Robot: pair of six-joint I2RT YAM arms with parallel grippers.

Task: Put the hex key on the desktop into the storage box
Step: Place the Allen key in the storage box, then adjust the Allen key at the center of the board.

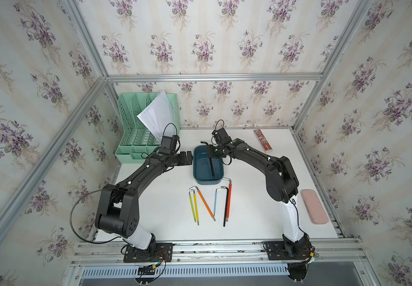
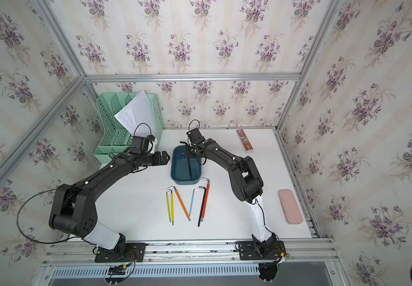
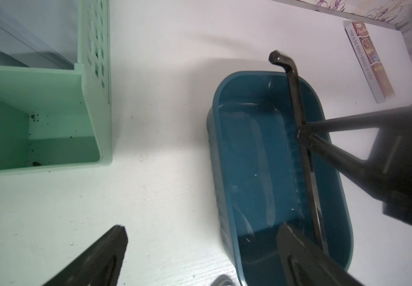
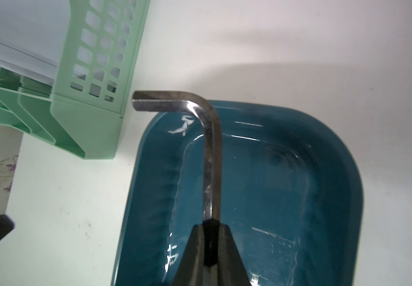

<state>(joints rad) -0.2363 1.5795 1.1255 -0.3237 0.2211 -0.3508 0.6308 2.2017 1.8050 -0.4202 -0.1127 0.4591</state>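
Note:
The storage box, a dark teal tub, stands mid-desktop. My right gripper hangs over its far half, shut on a dark steel hex key. The key's long arm runs along the inside of the box and its bent end juts past the far rim. My left gripper is open and holds nothing, just left of the box. Several coloured hex keys lie in front of the box, among them an orange one and a red one.
A mint-green file rack with white papers stands at the back left, close behind my left wrist. A slim brown packet lies at the back right, a pink case at the right edge. Aluminium rails border the front.

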